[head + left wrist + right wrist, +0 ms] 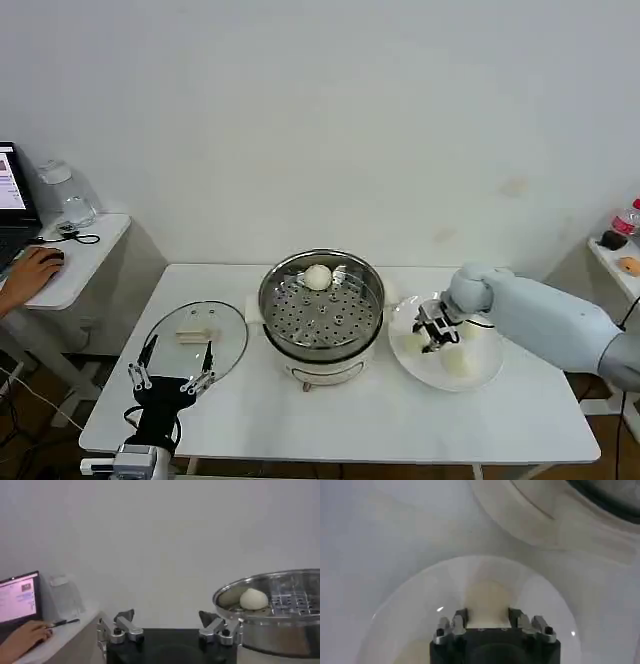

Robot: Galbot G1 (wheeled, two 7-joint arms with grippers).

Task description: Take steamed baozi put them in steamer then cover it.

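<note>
I see the right gripper [434,331] low over the white plate [482,374], right of the steamer [321,312]. In the right wrist view its fingers [461,616] flank a pale baozi [488,603], close on both sides; I cannot tell if they are pressing it, since the baozi's near part is hidden behind the gripper body. From the head view the arm hides part of the plate. I make out one more baozi [458,362] at the plate's near side and a faint pale shape left of the gripper that I cannot identify.

One baozi [317,277] sits on the steamer's perforated floor, at the far side.

The cover [196,339] lies flat on the surface [400,420], left of the steamer. The left gripper [171,379] hangs at its near edge, spread wide, holding nothing.

A person's hand [30,270] rests on the side desk at far left.
</note>
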